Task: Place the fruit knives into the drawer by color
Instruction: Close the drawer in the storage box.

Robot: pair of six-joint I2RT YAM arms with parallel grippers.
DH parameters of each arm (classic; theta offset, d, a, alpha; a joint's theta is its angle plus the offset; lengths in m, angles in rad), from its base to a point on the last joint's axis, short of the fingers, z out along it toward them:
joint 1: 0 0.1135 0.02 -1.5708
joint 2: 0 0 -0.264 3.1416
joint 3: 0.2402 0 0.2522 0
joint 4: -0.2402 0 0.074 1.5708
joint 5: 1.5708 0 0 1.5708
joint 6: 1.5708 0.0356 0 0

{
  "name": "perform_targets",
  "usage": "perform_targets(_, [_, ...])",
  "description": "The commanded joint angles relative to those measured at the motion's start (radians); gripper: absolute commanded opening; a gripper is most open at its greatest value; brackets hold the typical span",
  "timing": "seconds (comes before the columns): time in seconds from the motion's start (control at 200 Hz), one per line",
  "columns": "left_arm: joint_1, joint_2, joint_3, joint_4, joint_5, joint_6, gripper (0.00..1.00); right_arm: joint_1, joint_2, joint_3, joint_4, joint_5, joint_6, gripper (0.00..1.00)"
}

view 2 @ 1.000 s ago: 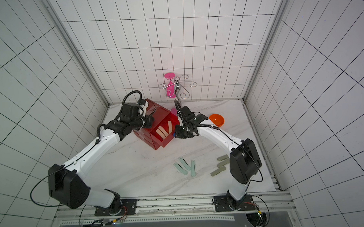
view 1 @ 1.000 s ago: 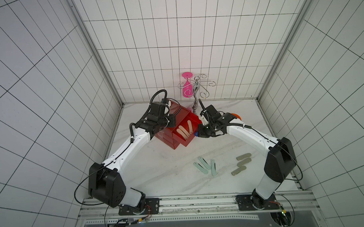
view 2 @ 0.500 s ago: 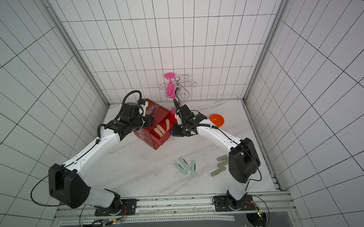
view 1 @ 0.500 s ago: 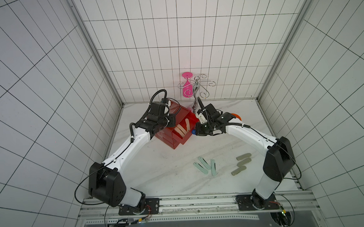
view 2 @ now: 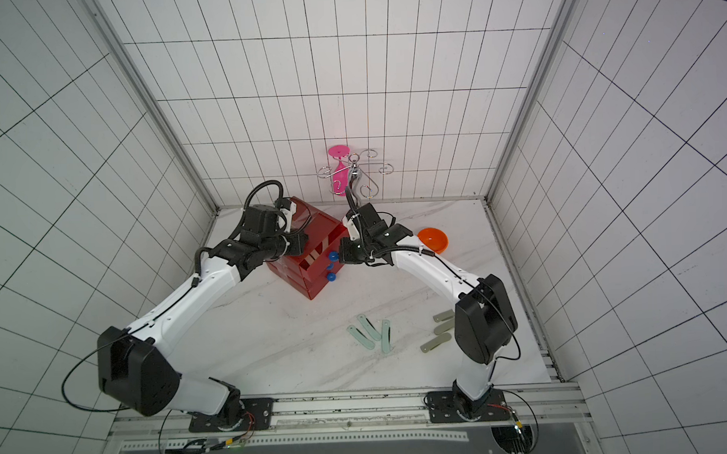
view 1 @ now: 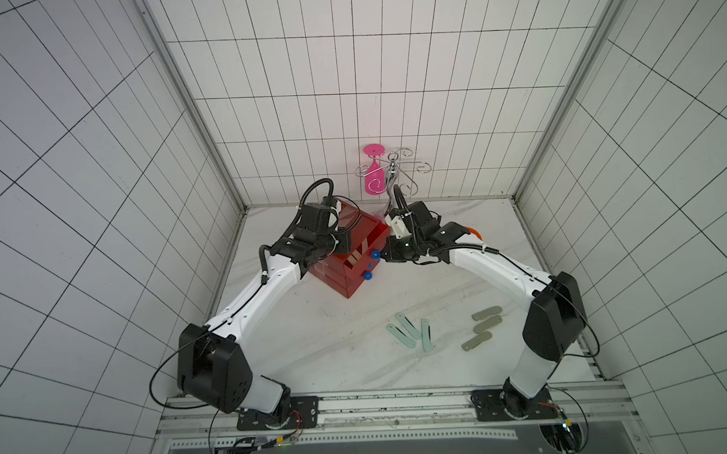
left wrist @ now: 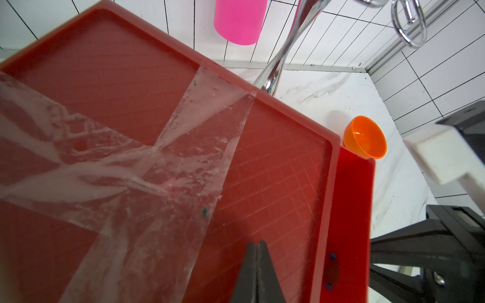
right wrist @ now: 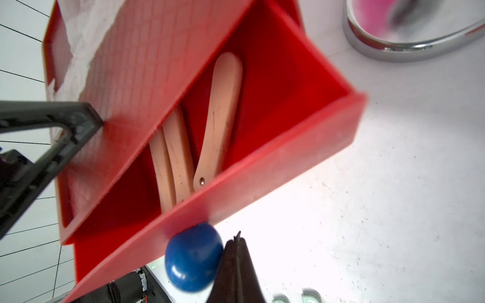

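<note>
The red drawer (view 1: 343, 278) (view 2: 309, 275) stands at the back of the table, its top drawer (right wrist: 262, 162) partly pulled out. Three peach fruit knives (right wrist: 223, 112) lie inside it. My left gripper (left wrist: 256, 242) is shut and rests its tips on the chest's taped top (left wrist: 131, 105). Just outside the top drawer's front, my right gripper (right wrist: 237, 237) (view 1: 385, 254) is shut on nothing and sits against the side of the blue knob (right wrist: 193, 258). Three mint green knives (view 1: 411, 330) (view 2: 369, 331) and three grey-olive knives (view 1: 486, 325) (view 2: 440, 329) lie on the table in front.
An orange bowl (view 2: 433, 239) (left wrist: 364, 137) sits right of the chest, behind my right arm. A chrome rack (view 1: 397, 168) with a pink glass (view 1: 374, 175) stands at the back wall. A lower blue knob (view 1: 367, 275) sticks out of the chest's front.
My right gripper has moved toward the chest and the top drawer has slid further in, covering more of the peach knives. The left arm has stayed on the chest's top.
</note>
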Motion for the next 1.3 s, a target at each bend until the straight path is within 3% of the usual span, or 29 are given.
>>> perform_targets(0.0, [-0.008,0.065,-0.043,-0.188,0.006,0.01,0.0,0.012,0.033,0.123,0.077,-0.043,-0.005,0.0])
perform_targets(0.875, [-0.008,0.067,-0.043,-0.191,0.005,0.011,0.0,0.01,0.111,0.085,0.289,-0.058,0.065,0.0])
perform_targets(1.129, [-0.008,0.059,-0.043,-0.191,0.0,0.01,0.0,0.004,0.011,-0.032,0.294,-0.004,0.066,0.03])
perform_targets(1.299, [-0.008,0.059,-0.043,-0.192,-0.002,0.011,0.0,0.003,-0.08,-0.159,0.316,0.017,0.092,0.13])
